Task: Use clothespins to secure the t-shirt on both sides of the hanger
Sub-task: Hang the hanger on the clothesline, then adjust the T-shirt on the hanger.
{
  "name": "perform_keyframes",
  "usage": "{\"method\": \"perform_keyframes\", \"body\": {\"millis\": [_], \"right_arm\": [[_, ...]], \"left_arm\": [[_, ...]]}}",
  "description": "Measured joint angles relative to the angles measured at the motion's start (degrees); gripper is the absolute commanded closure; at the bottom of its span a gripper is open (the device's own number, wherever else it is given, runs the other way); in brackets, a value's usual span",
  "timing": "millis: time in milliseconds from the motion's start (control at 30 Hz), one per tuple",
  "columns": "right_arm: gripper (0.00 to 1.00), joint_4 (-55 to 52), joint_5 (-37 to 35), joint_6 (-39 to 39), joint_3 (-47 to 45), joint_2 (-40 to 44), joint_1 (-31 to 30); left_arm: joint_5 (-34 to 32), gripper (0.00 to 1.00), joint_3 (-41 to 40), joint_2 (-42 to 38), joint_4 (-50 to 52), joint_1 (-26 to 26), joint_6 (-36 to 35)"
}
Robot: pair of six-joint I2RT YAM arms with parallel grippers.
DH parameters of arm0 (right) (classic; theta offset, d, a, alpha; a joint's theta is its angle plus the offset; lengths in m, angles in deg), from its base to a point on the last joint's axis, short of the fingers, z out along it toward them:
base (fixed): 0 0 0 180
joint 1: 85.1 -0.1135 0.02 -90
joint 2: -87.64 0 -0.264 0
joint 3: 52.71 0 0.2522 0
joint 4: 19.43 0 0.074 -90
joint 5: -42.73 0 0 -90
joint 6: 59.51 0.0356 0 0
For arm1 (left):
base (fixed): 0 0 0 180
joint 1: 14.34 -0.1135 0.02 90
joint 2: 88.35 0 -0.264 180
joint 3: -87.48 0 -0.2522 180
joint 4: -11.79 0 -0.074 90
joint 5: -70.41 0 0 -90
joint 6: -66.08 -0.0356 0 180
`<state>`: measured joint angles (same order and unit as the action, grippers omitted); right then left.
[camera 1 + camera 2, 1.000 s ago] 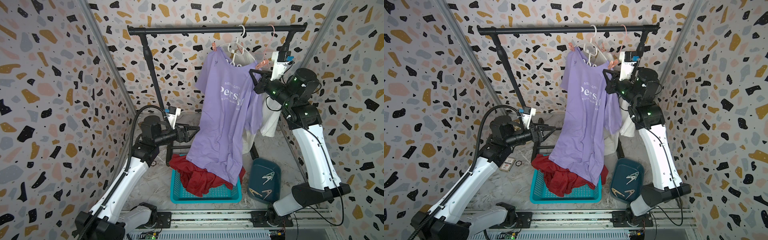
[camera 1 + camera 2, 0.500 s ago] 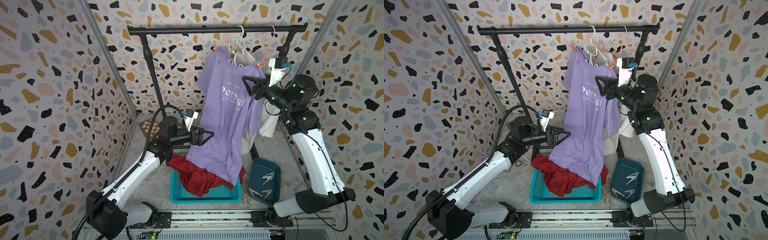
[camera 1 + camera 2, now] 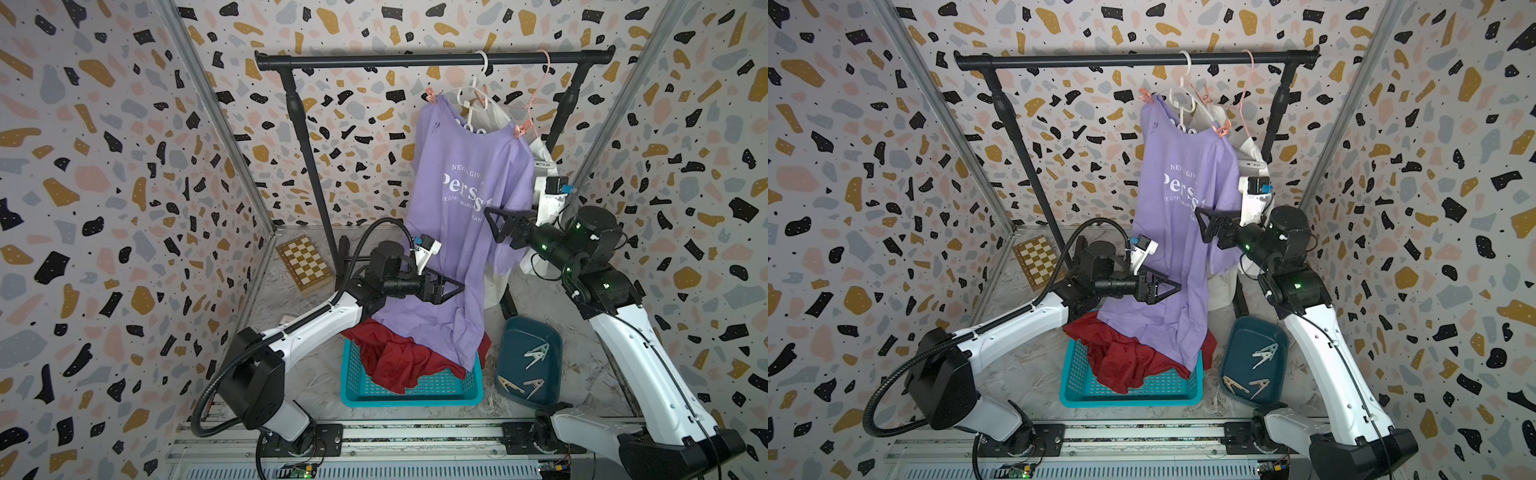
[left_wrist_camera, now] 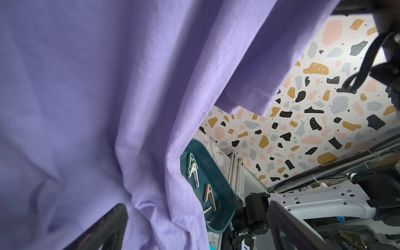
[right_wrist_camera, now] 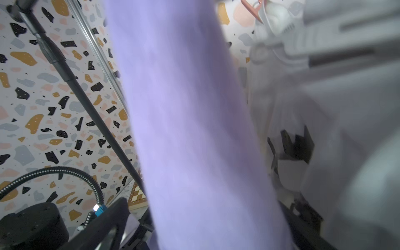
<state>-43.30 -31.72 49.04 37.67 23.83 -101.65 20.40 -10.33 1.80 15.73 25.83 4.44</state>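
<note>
Your left gripper (image 3: 451,286) stands with its jaws wide. In its wrist view the two fingers (image 4: 104,227) sit far apart with loose folds of the purple t-shirt (image 3: 457,199) between them, and nothing is clamped. Your right gripper (image 3: 492,224) also shows its jaws spread, in front of the shirt's sleeve. Its wrist view is blurred, with fabric passing between the fingers and no grip evident.

The t-shirt hangs on the white hanger (image 3: 473,89), high above both grippers, on the black rail (image 3: 415,62). A pink clothespin (image 3: 431,96) sits on the shoulder above your left gripper. A second clothespin (image 3: 521,129) sits on the shoulder above your right gripper. Below your right gripper, spare clothespins (image 3: 534,357) lie in the dark teal tray (image 3: 515,332). Below your left gripper, the shirt's hem drapes over a red garment (image 3: 390,361) in the teal basket (image 3: 415,397). A white garment (image 3: 540,153) hangs behind the shirt, above your right gripper.
</note>
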Motion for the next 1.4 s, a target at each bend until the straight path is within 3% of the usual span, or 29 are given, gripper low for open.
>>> {"method": "perform_keyframes", "body": {"millis": [200,533,800,1033,1167,1400], "right_arm": [[0.0,-2.4,-2.1,3.0,-10.8,7.1,-0.1],[0.01,-7.4,-2.1,6.6,-23.7,19.5,-0.6],[0.0,-10.3,-2.2,8.1,-28.4,25.4,-0.6],[0.0,-11.4,-2.1,8.7,-30.6,26.3,-0.7],[0.01,-11.4,-2.0,8.9,-31.0,26.3,-0.7],[0.0,-11.1,-0.8,9.0,-31.7,25.7,-0.9]], "left_arm": [[0.9,0.01,6.9,9.1,-3.8,1.5,1.6],[1.3,0.01,26.6,25.1,-2.8,0.9,1.6],[1.7,0.01,45.5,34.5,4.0,-3.4,-0.4],[0.5,0.01,66.4,42.6,16.9,-8.5,-6.8],[-1.0,0.01,71.3,43.6,21.0,-10.8,-9.5],[-3.3,0.01,72.0,43.6,23.7,-13.2,-13.2]]}}
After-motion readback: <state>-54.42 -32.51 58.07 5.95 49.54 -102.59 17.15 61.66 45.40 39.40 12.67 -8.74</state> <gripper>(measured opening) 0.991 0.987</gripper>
